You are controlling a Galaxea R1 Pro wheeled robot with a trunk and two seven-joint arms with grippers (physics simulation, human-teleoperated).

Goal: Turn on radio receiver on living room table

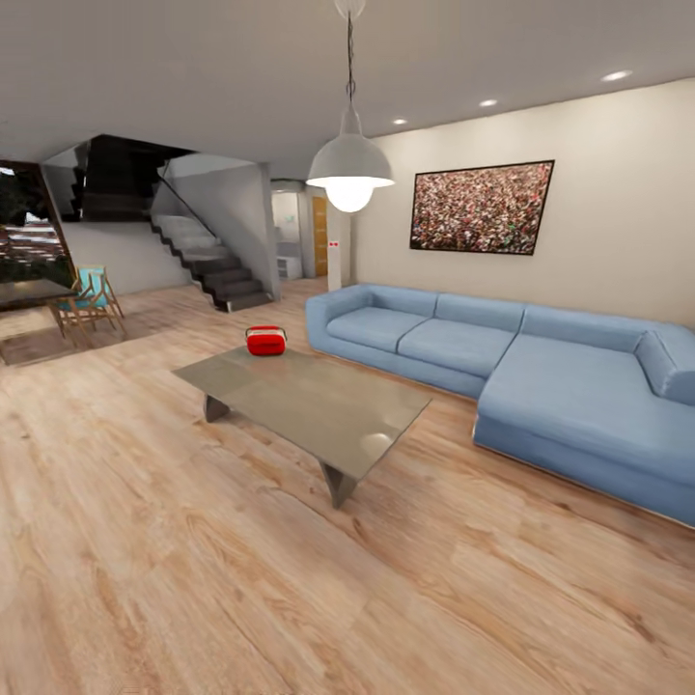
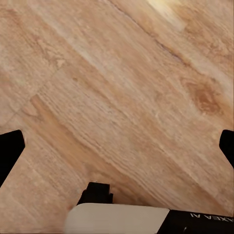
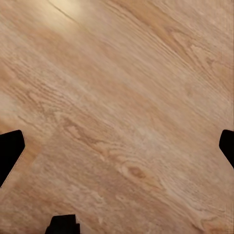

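At the far left corner of the table (image 1: 319,410), the radio receiver (image 1: 265,340) sits well ahead of both grippers; left gripper (image 2: 117,146) and right gripper (image 3: 117,146) hang spread wide, empty, over wood floor (image 3: 126,97).

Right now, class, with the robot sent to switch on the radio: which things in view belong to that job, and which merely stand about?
Belongs to the job:
radio receiver
coffee table it stands on

Merely standing about:
blue sofa
pendant lamp
framed picture
staircase
folding chair

Low glossy grey-brown coffee table (image 1: 319,405) stands on wood floor (image 1: 193,579); red radio receiver (image 1: 265,340) sits at its far corner.
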